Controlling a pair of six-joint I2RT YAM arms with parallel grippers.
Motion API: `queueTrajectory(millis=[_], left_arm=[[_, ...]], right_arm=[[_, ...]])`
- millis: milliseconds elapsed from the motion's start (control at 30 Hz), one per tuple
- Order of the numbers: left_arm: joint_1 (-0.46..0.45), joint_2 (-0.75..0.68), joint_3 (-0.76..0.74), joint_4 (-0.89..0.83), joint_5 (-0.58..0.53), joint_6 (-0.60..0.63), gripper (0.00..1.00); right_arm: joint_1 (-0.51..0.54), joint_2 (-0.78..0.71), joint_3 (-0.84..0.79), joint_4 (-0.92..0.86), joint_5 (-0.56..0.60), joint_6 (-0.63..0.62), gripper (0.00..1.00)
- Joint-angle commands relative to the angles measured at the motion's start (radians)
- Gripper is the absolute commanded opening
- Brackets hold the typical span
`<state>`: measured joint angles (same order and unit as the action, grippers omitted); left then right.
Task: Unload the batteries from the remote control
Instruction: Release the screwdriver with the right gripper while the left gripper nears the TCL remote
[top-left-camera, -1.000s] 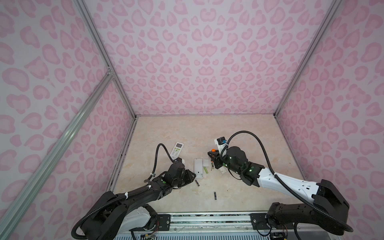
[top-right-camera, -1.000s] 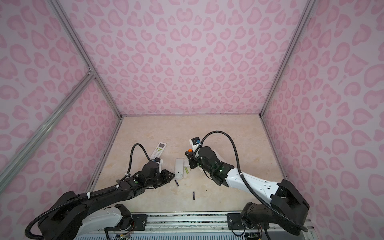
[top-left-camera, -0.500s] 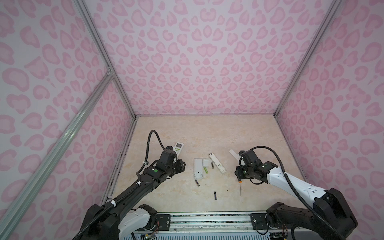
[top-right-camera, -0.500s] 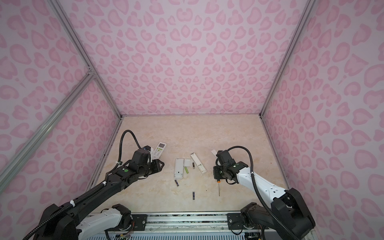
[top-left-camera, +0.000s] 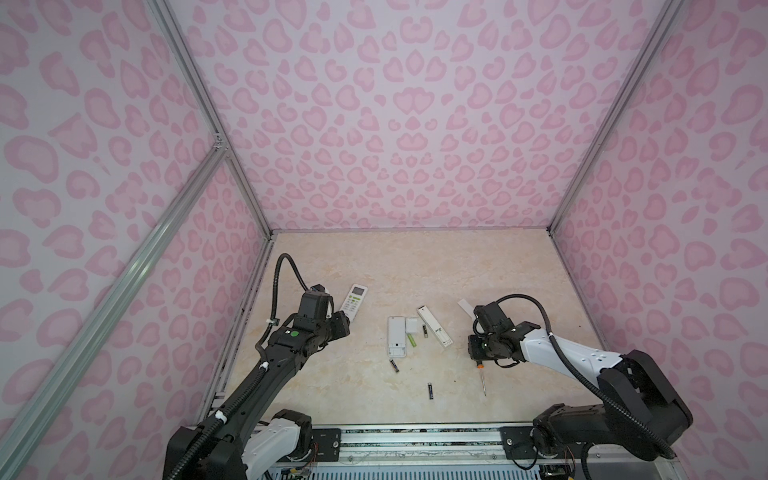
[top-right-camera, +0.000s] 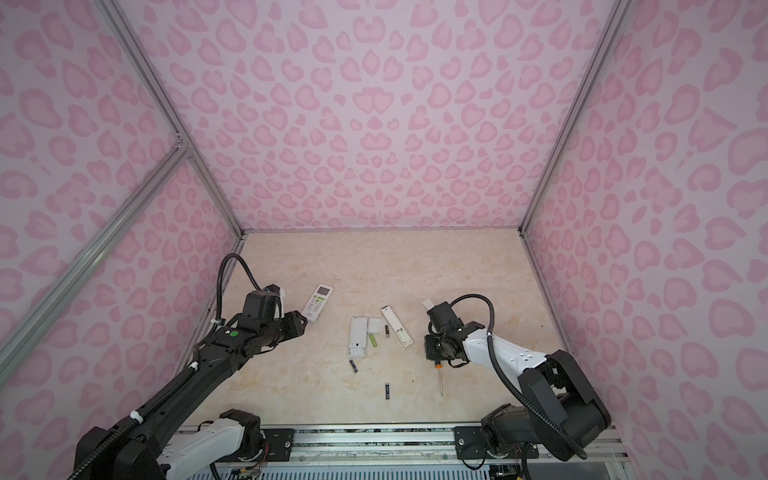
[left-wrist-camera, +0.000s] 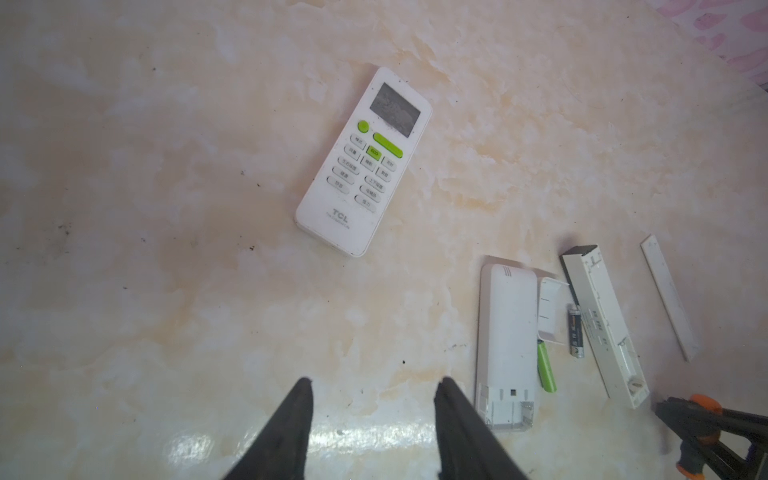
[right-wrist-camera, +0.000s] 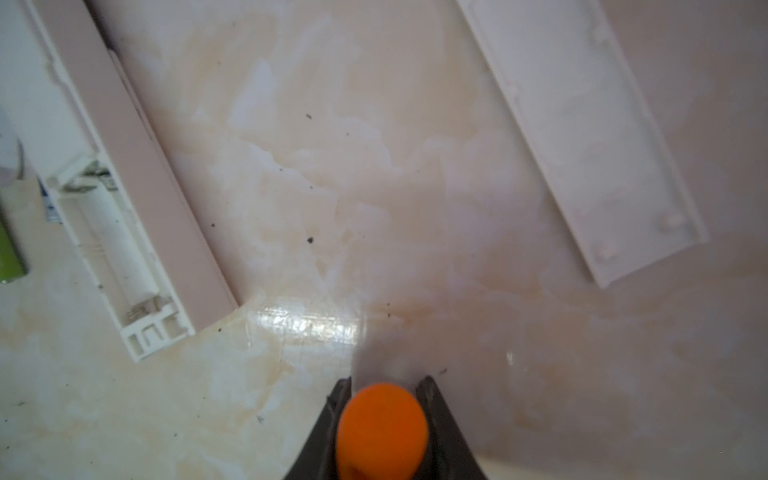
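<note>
**Two remotes look emptied, the third one waits**

**Top views.** My landmark is the face-down remote (top-left-camera: 396, 336) in the middle of the table (top-left-camera: 415, 266). Just on its right lie a green battery (top-left-camera: 412, 340) and a black battery (top-left-camera: 424, 330), and after them the slim remote (top-left-camera: 434, 332). A second black battery (top-left-camera: 394, 365) lies just off its near end, and a third black battery (top-left-camera: 431, 390) lies farther toward the robot base. The TCL remote (top-left-camera: 354, 301) lies buttons up, to the left of the landmark and behind it. The left gripper (top-left-camera: 341, 328) hovers near the TCL remote. The right gripper (top-right-camera: 434, 353) is well to the right of the landmark, over the handle of the screwdriver (top-right-camera: 439, 380).

**Left wrist.** The jaws of the left gripper stand apart and I see only bare table between them, so it holds nothing. The TCL remote is ahead of the fingertips, not touched.

**Right wrist.** The orange handle sits between the fingers (right-wrist-camera: 336, 411), close to both. I cannot tell if they press it or have let it go. The compartment of the slim remote is empty, and its long cover (right-wrist-camera: 582, 137) lies apart.

**My judgement.** The work passes now to the TCL remote. I must take it by its long edges and turn it over, because the battery cover is on the hidden side. It lies flat, so the pinch can slip.
</note>
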<state>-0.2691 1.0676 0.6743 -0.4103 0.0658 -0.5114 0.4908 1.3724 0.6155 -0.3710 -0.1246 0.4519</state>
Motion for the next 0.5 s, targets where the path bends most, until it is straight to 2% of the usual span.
queueTrajectory(millis=[0,100,267,467], left_arm=[[0.013,0.028,0.024,0.000,0.036,0.042,0.55],[0.021,0.059,0.045,-0.002,0.043,0.066,0.61],[0.021,0.096,0.071,0.016,-0.034,0.103,0.71],[0.021,0.246,0.187,0.002,-0.154,0.175,0.93]], right_arm=[[0.001,-0.002,0.001,0.015,0.025,-0.004,0.37],[0.000,-0.026,0.001,0.007,0.041,-0.010,0.41],[0.000,-0.058,0.021,-0.026,0.056,-0.023,0.44],[0.000,-0.131,0.033,-0.038,0.058,-0.032,0.46]])
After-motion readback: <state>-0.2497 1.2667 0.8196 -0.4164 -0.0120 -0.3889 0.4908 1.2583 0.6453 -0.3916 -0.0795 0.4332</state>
